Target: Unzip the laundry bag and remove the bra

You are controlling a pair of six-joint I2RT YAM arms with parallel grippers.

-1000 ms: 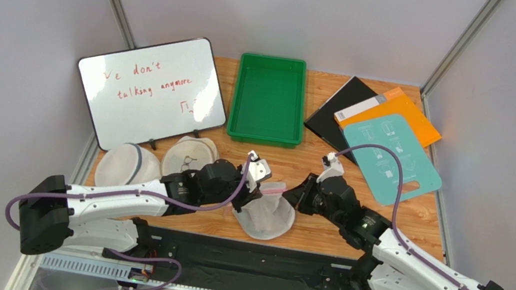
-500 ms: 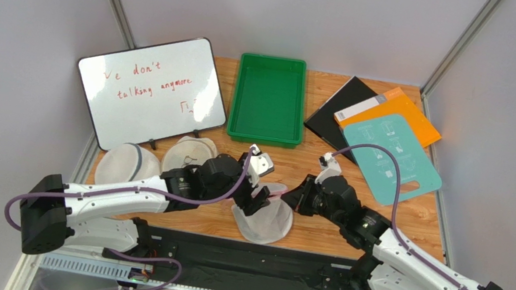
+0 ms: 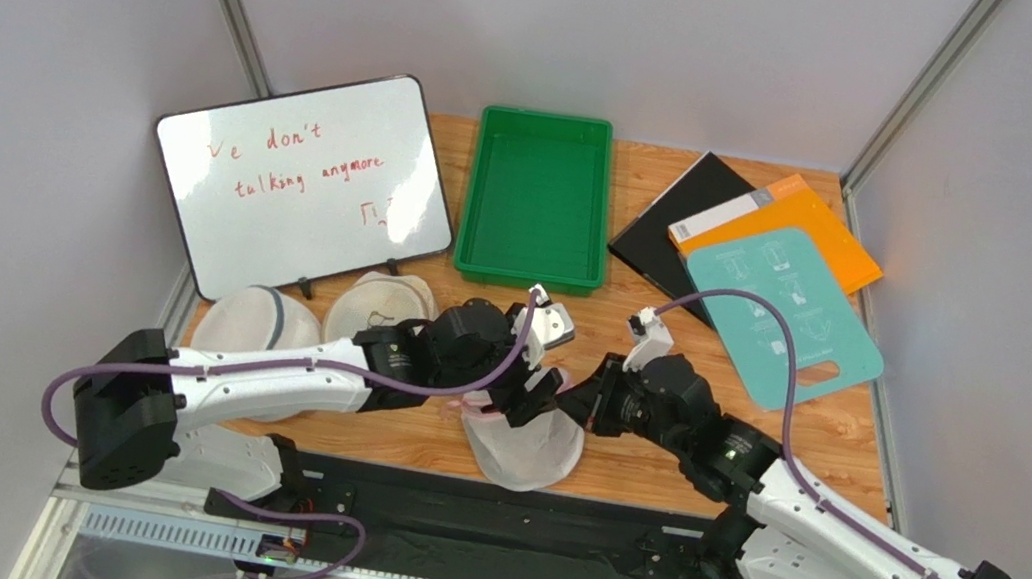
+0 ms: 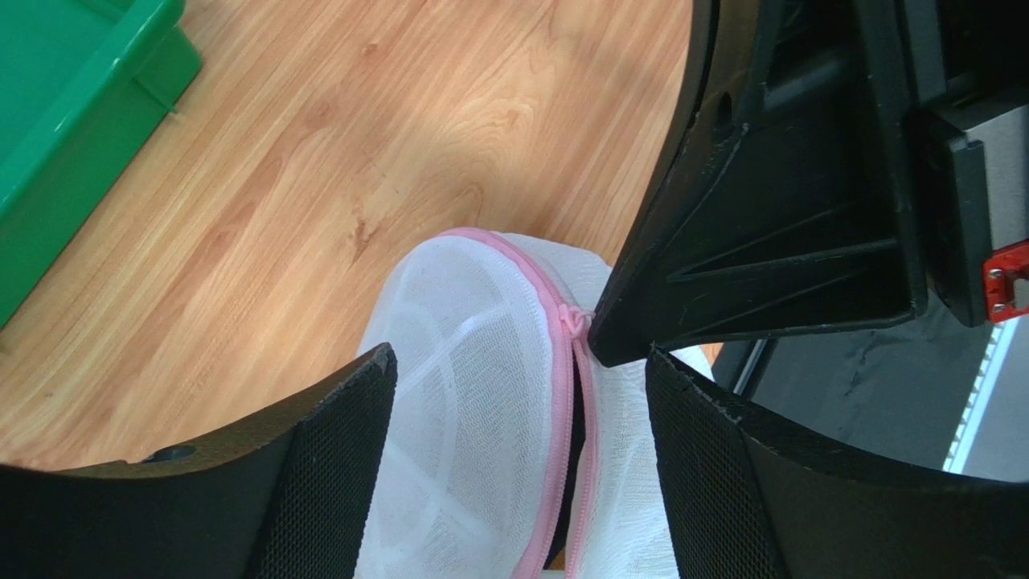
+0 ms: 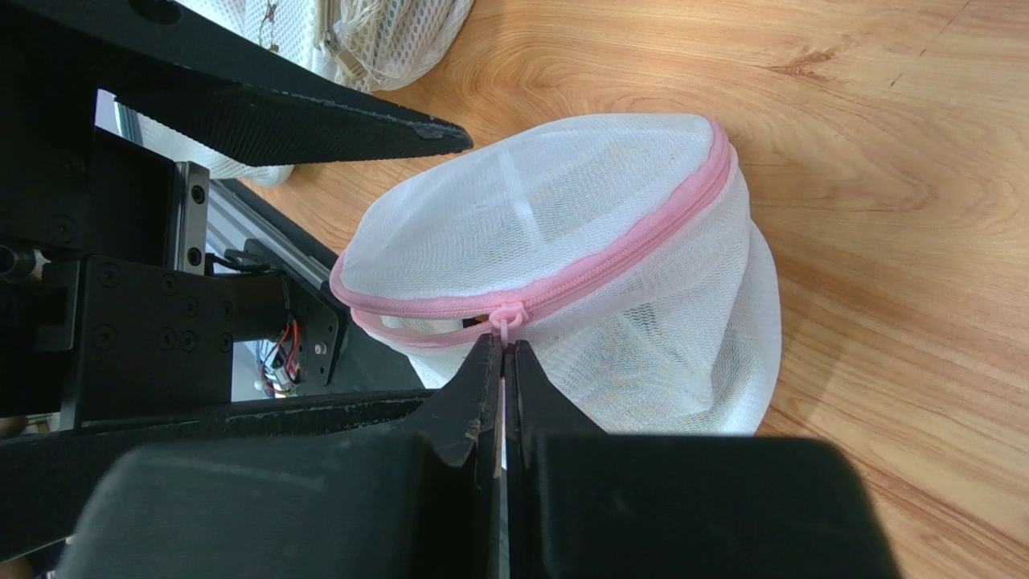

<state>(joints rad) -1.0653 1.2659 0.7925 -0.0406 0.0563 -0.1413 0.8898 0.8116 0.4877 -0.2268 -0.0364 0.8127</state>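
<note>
I am pinching my right gripper (image 5: 504,352) on the pink zipper pull (image 5: 509,320) of the laundry bag (image 5: 568,205), with the fingers pressed tight together. My left gripper (image 4: 519,386) is holding its fingers apart, one on each side of the bag's top. The bag is sitting on the wooden table (image 3: 619,468) near the front edge, between my two arms, and its zipper is gaping slightly beside the pull. I cannot make out the bra through the mesh. The green tray (image 3: 538,199) is lying well behind.

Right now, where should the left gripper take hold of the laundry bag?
I'd pinch the laundry bag by its pink zipper seam beside the zipper pull, from the left side: the open left gripper straddles it there, while the right gripper is shut on the pull.
</note>
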